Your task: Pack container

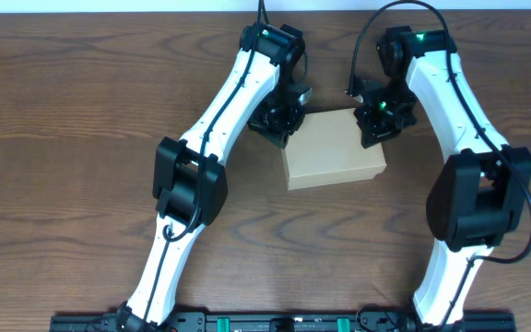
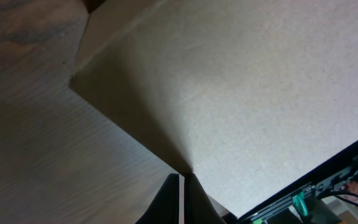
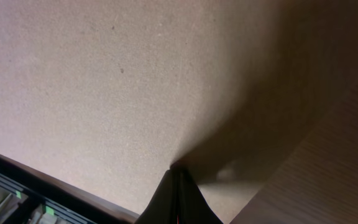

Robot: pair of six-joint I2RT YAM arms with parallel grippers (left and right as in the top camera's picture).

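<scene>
The container (image 1: 335,152) is a plain tan cardboard box lying in the middle of the table with its flat top closed. My left gripper (image 1: 282,124) is shut, and its tip rests against the box's left edge. In the left wrist view the shut tips (image 2: 182,179) meet the box (image 2: 247,81) at its edge. My right gripper (image 1: 377,123) is shut too, tip down on the far right part of the box top. The right wrist view shows its closed tips (image 3: 178,171) touching the cardboard (image 3: 104,81). Neither gripper holds anything.
The brown wooden table (image 1: 72,111) stretches out on both sides of the box. A black rail with green clips (image 1: 275,323) runs along the near edge, where both arms are mounted.
</scene>
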